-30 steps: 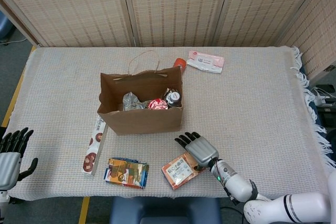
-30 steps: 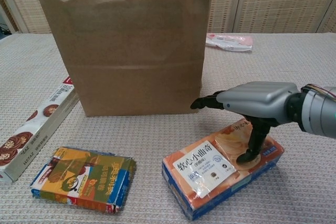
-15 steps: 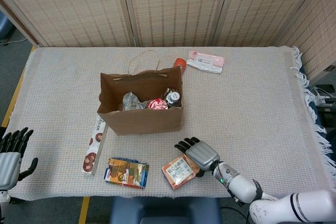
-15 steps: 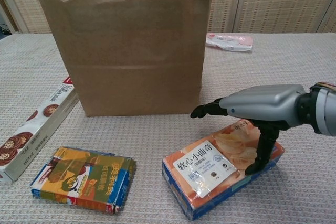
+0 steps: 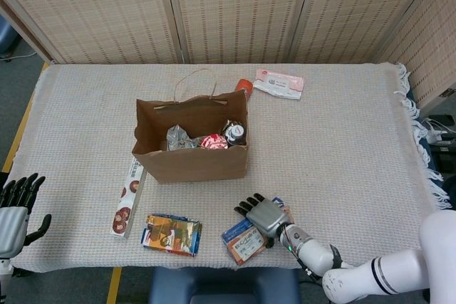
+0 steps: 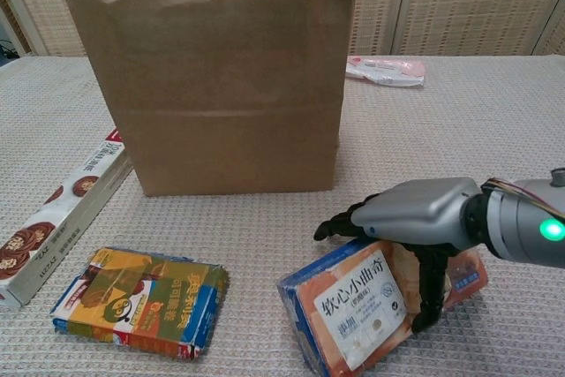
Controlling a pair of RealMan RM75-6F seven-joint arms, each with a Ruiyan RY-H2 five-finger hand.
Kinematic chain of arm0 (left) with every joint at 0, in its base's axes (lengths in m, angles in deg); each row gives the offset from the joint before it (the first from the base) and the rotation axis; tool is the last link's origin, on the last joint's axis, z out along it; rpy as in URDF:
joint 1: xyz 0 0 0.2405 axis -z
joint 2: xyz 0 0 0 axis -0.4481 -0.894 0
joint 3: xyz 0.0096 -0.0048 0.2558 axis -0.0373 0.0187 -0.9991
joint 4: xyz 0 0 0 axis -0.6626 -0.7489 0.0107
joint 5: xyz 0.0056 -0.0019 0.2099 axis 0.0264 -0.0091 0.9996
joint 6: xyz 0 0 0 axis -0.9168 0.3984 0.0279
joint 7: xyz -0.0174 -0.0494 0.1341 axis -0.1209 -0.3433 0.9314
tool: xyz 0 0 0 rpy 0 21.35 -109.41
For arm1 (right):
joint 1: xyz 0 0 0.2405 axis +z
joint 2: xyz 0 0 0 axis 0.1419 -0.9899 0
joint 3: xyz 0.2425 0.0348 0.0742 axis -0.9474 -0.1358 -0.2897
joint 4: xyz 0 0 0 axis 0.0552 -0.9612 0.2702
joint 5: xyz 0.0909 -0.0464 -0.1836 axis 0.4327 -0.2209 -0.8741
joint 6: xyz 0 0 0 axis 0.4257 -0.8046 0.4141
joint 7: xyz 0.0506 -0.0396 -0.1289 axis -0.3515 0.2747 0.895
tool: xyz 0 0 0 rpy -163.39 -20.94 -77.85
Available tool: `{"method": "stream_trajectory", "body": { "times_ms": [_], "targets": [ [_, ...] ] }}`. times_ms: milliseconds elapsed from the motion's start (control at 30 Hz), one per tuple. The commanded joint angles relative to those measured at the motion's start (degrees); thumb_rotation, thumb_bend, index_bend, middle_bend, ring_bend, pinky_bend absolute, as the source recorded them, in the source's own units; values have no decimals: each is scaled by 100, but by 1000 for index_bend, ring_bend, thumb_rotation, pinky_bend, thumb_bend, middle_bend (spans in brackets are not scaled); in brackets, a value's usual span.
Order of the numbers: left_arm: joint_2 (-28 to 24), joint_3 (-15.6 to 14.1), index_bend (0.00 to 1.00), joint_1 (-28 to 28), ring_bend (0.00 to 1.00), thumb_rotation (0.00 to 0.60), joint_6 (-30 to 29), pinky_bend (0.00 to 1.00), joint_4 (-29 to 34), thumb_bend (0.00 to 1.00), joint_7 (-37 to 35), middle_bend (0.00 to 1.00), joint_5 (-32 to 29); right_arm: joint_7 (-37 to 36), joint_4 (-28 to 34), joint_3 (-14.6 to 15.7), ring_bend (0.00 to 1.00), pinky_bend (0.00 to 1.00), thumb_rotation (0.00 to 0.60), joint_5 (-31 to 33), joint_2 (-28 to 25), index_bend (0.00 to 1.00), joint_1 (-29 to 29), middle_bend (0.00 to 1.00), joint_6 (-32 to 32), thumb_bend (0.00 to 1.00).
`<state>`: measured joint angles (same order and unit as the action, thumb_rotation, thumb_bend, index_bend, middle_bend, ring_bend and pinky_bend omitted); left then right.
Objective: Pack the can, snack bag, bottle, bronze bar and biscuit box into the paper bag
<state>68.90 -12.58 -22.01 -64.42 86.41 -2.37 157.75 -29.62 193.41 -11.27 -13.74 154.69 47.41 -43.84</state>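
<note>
Bag (image 5: 191,149) stood mid-desk (image 5: 342,140), goods before it.
A long box (image 5: 127,197) lay at its left front, a packet (image 5: 171,234) before that, the biscuit box (image 5: 246,238) rightward under the right hand (image 5: 262,214).

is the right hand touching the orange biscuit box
Touching. In the chest view the right hand lies over the biscuit box, one digit pressed against its front face, and the box sits tilted up.

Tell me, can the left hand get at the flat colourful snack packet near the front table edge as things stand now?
Probably yes. The left hand hangs open just off the table's left edge, and only the long biscuit box lies between it and the snack packet.
</note>
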Motion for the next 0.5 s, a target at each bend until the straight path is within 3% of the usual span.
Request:
{"method": "stream_trajectory", "body": {
  "times_ms": [33, 233, 300, 367, 433, 500],
  "targets": [
    [0, 0, 46, 2, 0, 600, 3, 0, -2, 393, -1, 0, 0, -99, 118, 14, 0, 21, 600, -75, -54, 0, 13, 33, -51, 0],
    [3, -2, 46, -4, 0, 600, -8, 0, 5, 392, 14, 0, 2, -265, 202, 60, 16, 55, 600, -334, -140, 0, -25, 43, -153, 0],
    [5, -1, 46, -5, 0, 600, -11, 0, 5, 393, 18, 0, 3, -326, 167, 47, 162, 212, 600, -500, -107, 80, -72, 154, -244, 45],
    [6, -1, 46, -4, 0, 600, -11, 0, 5, 393, 19, 0, 2, -511, 99, 39, 494, 596, 600, -819, -57, 392, -187, 432, -309, 241],
    [5, -1, 46, -4, 0, 600, -10, 0, 3, 393, 15, 0, 1, -680, 12, 49, 656, 809, 600, -1192, -23, 582, -313, 575, -401, 370],
    [4, -1, 46, -3, 0, 600, -8, 0, 2, 393, 14, 0, 3, -847, -38, 47, 741, 928, 600, -1441, -31, 685, -415, 654, -460, 430]
  ]
}}
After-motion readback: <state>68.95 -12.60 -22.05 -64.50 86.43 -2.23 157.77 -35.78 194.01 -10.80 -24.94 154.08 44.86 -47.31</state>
